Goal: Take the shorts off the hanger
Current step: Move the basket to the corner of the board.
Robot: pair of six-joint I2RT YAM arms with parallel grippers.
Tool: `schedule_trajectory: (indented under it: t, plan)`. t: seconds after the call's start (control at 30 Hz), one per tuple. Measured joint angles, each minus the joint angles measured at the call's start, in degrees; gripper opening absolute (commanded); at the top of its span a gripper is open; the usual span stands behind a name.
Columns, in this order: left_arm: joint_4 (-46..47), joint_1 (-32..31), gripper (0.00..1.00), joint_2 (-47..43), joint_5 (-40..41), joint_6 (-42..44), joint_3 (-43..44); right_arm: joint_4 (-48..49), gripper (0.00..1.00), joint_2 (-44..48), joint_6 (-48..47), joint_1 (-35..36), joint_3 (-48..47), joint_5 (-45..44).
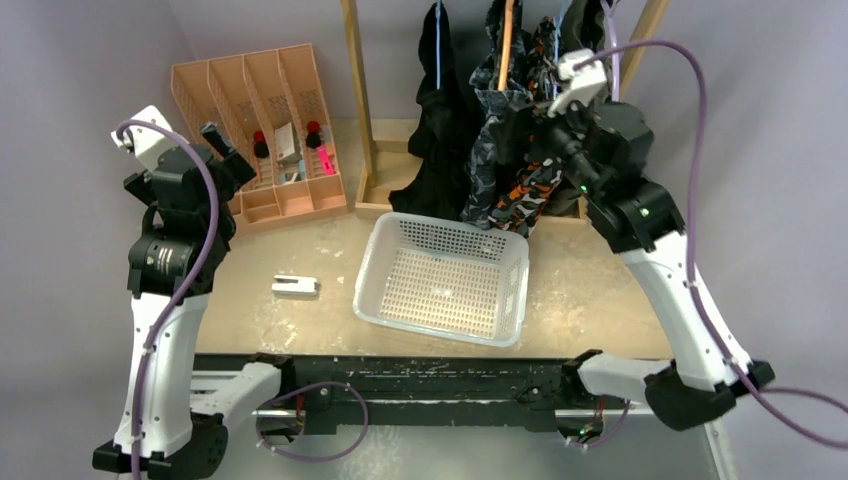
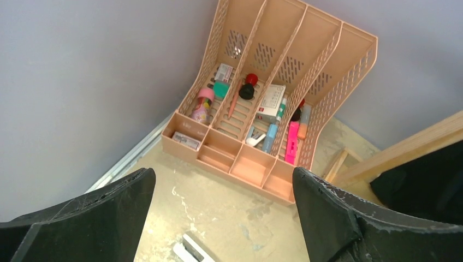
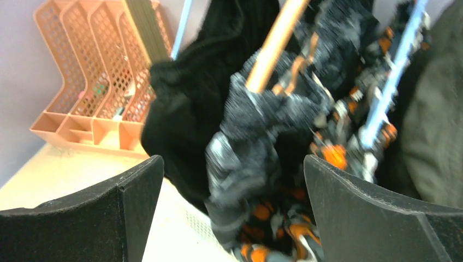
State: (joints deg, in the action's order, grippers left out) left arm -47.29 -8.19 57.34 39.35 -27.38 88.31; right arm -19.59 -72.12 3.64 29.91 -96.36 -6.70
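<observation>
Several shorts hang on hangers from a wooden rack (image 1: 360, 100) at the back: plain black (image 1: 435, 120), grey patterned (image 1: 490, 160), orange camouflage (image 1: 530, 195) and olive green (image 3: 437, 120). In the right wrist view the grey patterned shorts (image 3: 256, 136) hang from an orange hanger (image 3: 275, 41), the camouflage pair (image 3: 338, 147) from a blue hanger (image 3: 393, 82), and the black pair (image 3: 191, 109) hangs to the left. My right gripper (image 3: 235, 213) is open, raised against the shorts (image 1: 520, 128), with the grey patterned fabric just ahead between its fingers; the view is blurred. My left gripper (image 2: 224, 218) is open and holds nothing, far left (image 1: 225, 150).
A white perforated basket (image 1: 440, 280) stands under the hanging shorts. A peach desk organiser (image 1: 260, 130) with pens and small items lies at the back left. A small white object (image 1: 295, 286) rests on the table left of the basket.
</observation>
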Motion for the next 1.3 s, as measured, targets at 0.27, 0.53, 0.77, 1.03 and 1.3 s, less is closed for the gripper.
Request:
schedule_trajectory:
  t: [0.27,0.53,0.77,1.03,1.3]
  plan:
    - [-4.3,-3.1,0.99,-9.7,-1.3,-3.5,-7.8,-8.0,0.99,17.9,4.4,-12.8,12.3,10.5]
    - [-7.1,-5.6,1.0,-21.9,-6.6,-6.9,-19.5,-15.4,0.99,37.8,9.3,-21.9,27.7,24.9]
    - [-9.7,-6.8,0.99,-24.2,-15.2,-9.5,-28.6,-22.2,0.99,42.2,10.9,-25.4,42.0,33.6]
    - [-11.1,-7.4,0.99,-21.1,-19.4,-11.7,-36.1,-27.6,0.99,40.8,11.3,-27.2,50.3,36.9]
    - [-10.9,-7.4,1.0,-21.2,-20.5,-13.6,-39.3,-26.6,0.99,36.4,16.1,-27.7,51.1,33.2]
